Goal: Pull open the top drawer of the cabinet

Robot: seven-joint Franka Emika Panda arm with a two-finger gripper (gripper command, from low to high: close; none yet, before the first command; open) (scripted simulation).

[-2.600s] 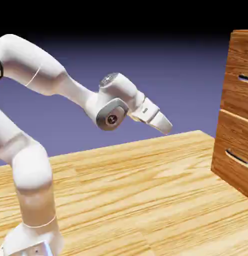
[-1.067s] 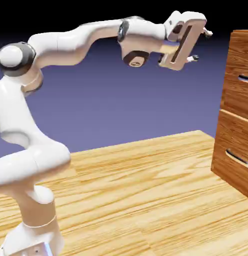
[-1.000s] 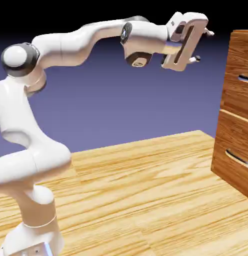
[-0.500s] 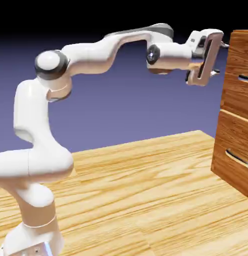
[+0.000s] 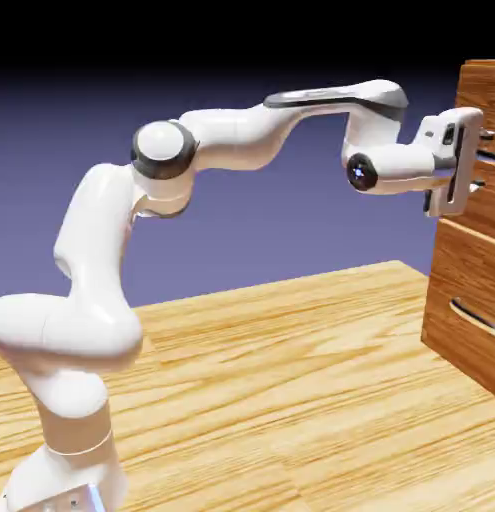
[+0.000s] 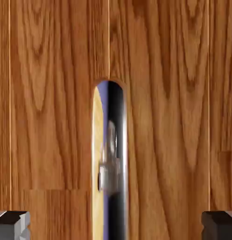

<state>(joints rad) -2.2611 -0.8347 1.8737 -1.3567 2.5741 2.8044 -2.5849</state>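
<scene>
— Where does your target stand?

— At the scene's far right: the cabinet [image 5: 475,215], its top drawer [image 6: 52,93] filling the hand view. Expect stiff wood on a slide; hook the slick silver handle [image 6: 114,159].

— And your arm?

— Stretched level rightward, the gripper [image 5: 469,160] just at the drawer front, fingertips [image 6: 12,224] spread wide, holding nothing.

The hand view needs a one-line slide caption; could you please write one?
Open fingers flank the top drawer's silver handle, not yet gripping.
</scene>
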